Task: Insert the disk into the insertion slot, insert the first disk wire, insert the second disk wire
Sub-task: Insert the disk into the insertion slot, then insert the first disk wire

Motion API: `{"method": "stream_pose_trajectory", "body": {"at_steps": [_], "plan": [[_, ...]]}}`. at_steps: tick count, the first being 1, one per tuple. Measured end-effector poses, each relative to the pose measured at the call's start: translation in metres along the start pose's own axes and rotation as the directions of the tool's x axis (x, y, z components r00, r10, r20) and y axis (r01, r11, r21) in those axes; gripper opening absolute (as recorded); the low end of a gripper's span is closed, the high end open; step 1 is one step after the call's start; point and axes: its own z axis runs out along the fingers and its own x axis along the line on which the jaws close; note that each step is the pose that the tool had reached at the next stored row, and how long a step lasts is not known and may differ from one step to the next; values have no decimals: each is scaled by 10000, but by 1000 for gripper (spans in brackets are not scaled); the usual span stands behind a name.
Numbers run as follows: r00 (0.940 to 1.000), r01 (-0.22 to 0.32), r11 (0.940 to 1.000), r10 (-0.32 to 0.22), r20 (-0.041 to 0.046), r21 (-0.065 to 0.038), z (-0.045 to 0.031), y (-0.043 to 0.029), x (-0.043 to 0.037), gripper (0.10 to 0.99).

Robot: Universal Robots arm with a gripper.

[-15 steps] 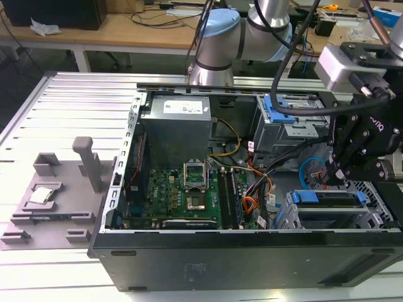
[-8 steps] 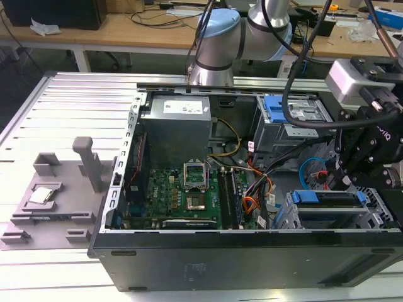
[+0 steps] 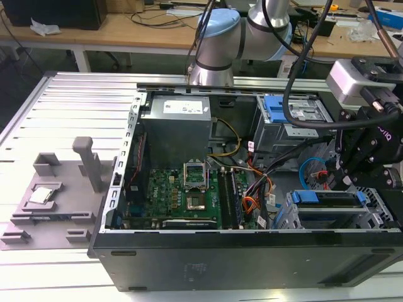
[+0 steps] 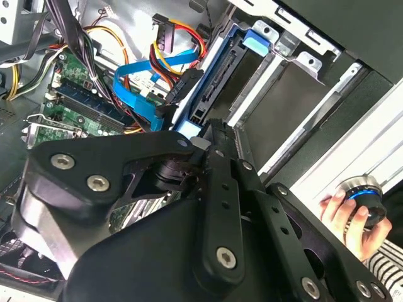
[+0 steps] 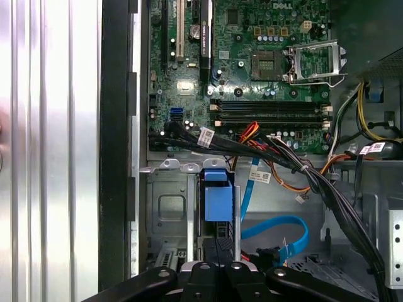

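Exterior view's near right: the disk [image 3: 327, 200] sits in the insertion slot [image 3: 378, 217], gripper [image 3: 348, 179] at it, shut but not holding it. Probably stiff, heavyish, shock-sensitive; hold its blue frame [image 3: 361, 196].

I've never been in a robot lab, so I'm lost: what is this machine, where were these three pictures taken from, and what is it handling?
It is a robot arm working inside an open computer case that lies on a metal table. The exterior view comes from a camera off the arm; both wrist views come from cameras riding on it. Its end effector is at the disk, a drive in a blue frame sitting in the insertion slot. A grey fixture lies beside the case.
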Motion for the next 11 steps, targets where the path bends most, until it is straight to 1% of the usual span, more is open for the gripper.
{"method": "stream_pose_trajectory", "body": {"at_steps": [5, 6, 7, 11], "plan": [[10000, 0, 10000, 0, 0, 0, 0, -1, 0, 114], [10000, 0, 10000, 0, 0, 0, 0, -1, 0, 235], [10000, 0, 10000, 0, -1, 0, 0, -2, 0, 302], [10000, -3, 10000, 3, -38, -8, 10, -201, -6, 302]]}}
